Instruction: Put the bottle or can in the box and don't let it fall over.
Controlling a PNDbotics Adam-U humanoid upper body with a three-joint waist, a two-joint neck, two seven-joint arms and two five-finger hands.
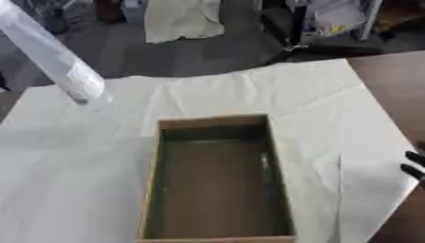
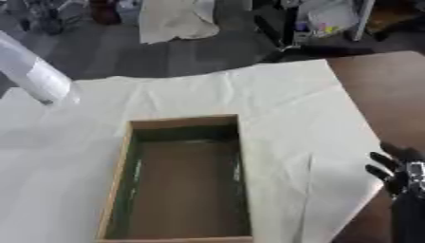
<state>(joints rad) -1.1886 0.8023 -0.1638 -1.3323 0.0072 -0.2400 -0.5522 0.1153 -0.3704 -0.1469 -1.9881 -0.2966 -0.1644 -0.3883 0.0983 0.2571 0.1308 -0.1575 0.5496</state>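
A pale, translucent bottle (image 1: 58, 61) with a white label slants in from the upper left corner. Its lower end is well above the white cloth (image 1: 249, 90), and its upper part runs out of view, so what holds it is hidden. The open cardboard box (image 1: 216, 120) stands at the bottom centre with nothing inside, to the right of and nearer than the bottle. My left hand shows in no view. My right hand (image 2: 397, 173) is at the right edge beside the cloth, fingers relaxed and holding nothing, well apart from the box.
The cloth covers most of the brown table (image 2: 382, 85), which shows bare on the right. Beyond the far edge are a dark floor, a draped sheet (image 1: 179, 19) and cluttered shelving (image 2: 328, 19).
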